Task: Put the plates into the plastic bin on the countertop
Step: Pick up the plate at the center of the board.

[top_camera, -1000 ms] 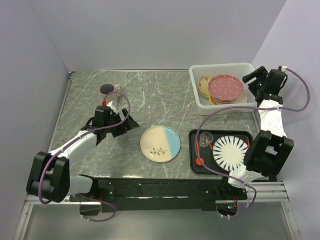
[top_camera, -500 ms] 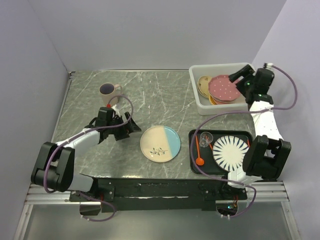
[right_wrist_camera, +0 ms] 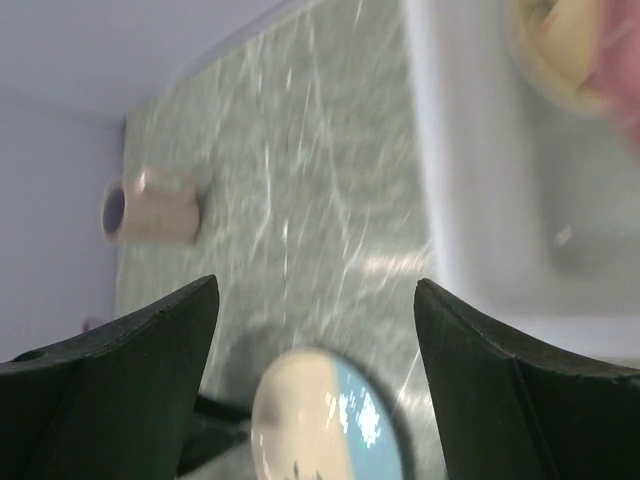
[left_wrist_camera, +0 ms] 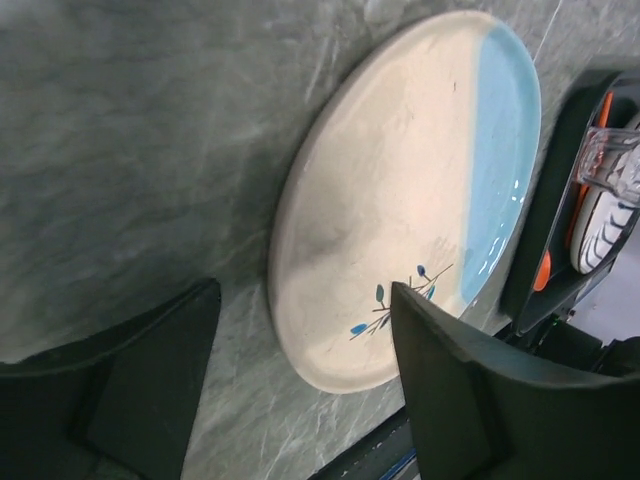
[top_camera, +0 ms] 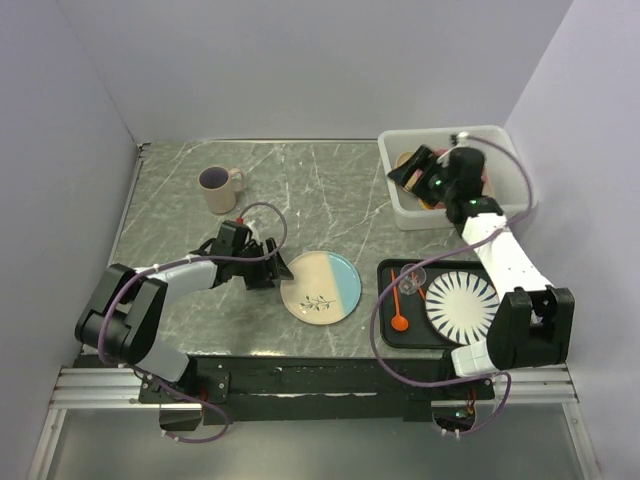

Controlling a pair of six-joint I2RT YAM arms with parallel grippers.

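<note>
Now the left gripper [top_camera: 270, 268] sits low at the plate [top_camera: 320, 286] edge, jaws apart, gripping nothing; the right gripper [top_camera: 412, 170] hangs over the bin [top_camera: 440, 217], wide open, empty.

A cream mug [top_camera: 218, 187] stands at ten o'clock. At four o'clock a black tray [top_camera: 450, 266] carries a striped plate [top_camera: 461, 301], a clear glass [top_camera: 410, 279] and what may be an orange spoon [top_camera: 399, 322].
</note>
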